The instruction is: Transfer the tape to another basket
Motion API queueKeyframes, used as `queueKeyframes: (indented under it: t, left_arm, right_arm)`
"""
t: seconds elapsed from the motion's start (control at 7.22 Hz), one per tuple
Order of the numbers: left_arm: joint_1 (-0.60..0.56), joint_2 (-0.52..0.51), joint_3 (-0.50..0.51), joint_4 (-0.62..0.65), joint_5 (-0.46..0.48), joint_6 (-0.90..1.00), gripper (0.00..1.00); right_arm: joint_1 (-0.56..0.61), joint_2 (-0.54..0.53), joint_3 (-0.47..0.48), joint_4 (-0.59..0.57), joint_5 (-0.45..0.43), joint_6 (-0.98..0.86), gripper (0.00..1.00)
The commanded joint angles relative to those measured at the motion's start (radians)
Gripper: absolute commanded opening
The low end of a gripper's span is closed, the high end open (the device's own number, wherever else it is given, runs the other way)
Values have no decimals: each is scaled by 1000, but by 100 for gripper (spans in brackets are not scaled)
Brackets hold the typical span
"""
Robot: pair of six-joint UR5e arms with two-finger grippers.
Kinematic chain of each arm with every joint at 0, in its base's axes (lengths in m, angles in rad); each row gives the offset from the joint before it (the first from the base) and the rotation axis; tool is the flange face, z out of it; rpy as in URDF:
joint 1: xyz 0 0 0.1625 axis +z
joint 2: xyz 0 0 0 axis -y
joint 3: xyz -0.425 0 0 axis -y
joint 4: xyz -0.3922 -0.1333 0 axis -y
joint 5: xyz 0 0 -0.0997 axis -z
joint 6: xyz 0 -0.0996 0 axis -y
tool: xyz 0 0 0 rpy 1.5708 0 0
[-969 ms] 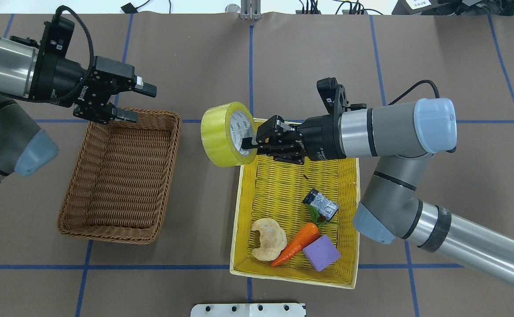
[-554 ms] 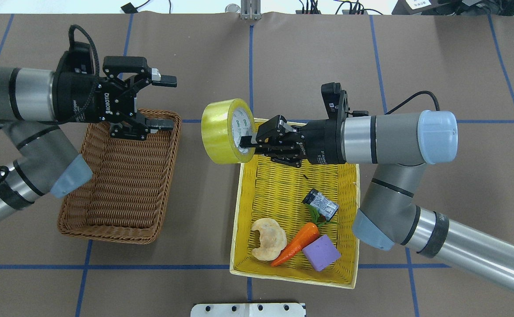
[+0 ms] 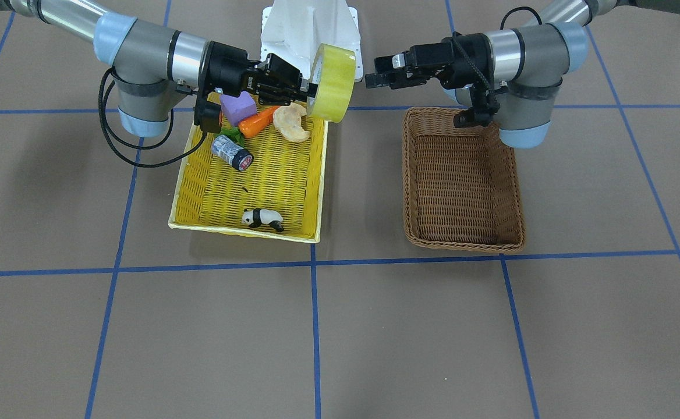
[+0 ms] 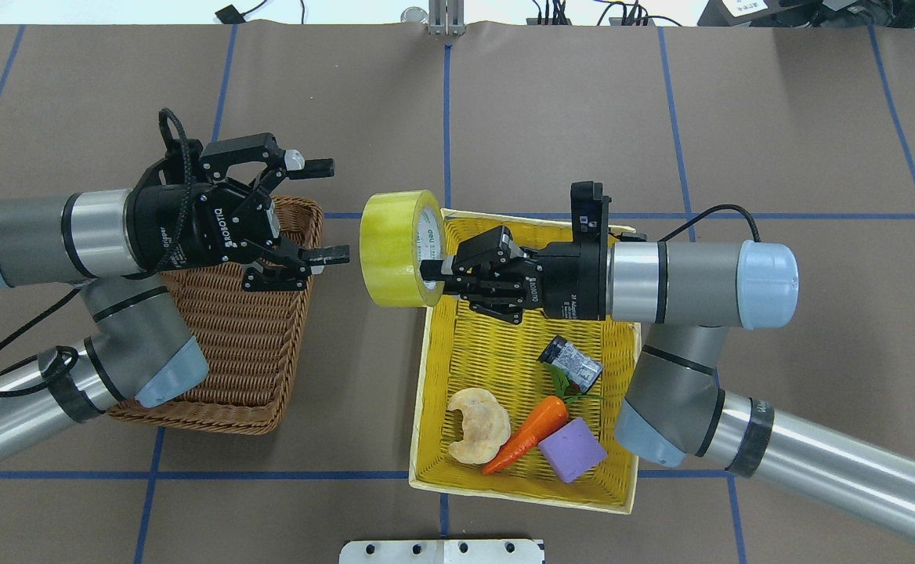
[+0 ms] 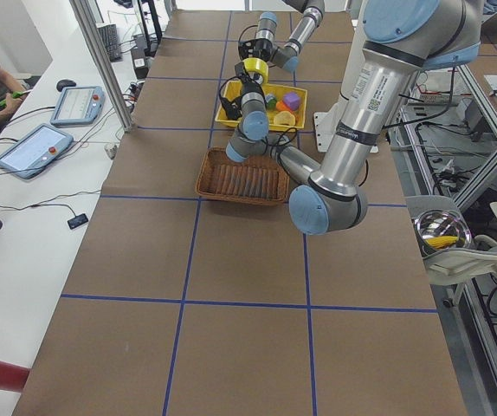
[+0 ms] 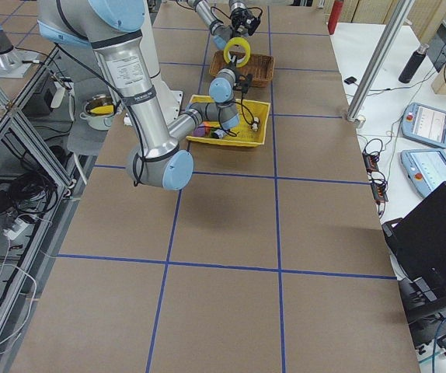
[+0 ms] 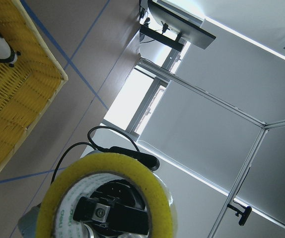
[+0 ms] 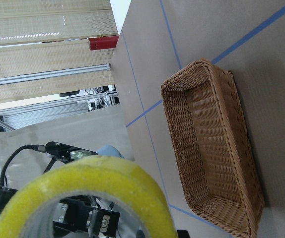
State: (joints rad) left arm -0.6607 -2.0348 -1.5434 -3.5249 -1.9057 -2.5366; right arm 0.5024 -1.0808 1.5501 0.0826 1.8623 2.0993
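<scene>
The left gripper [image 4: 338, 210] is just left of the tape [image 4: 395, 251] and does not touch it; its fingers are wide apart and empty. The basket [image 4: 222, 368] lies lower, left of the tape. The tape is in the air, standing on edge. From its right side the right gripper [image 4: 432, 276] is clamped on its wall.

Glossy, translucent yellow plastic tape [image 4: 392, 249]; the basket [image 4: 230, 352] is rough tan wicker; at its 3 o'clock, a finer-woven yellow basket [image 4: 421, 407]; matt brown paper-covered table [image 4: 779, 117]
</scene>
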Motion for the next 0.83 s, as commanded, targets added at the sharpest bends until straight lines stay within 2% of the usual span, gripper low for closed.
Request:
queueKeyframes:
  t: [0.0,0.42,0.69]
  left_arm:
    - [29,-8,11,-18,25,4,98]
    - [49,-8,42,-69,27,9,96]
    - [61,-7,52,-78,25,9,80]
  right_arm:
    - [-34,18,-21,34,-15,11,0]
    - [-38,36,-36,34,-15,57,0]
    - [-38,53,-48,34,-15,57,0]
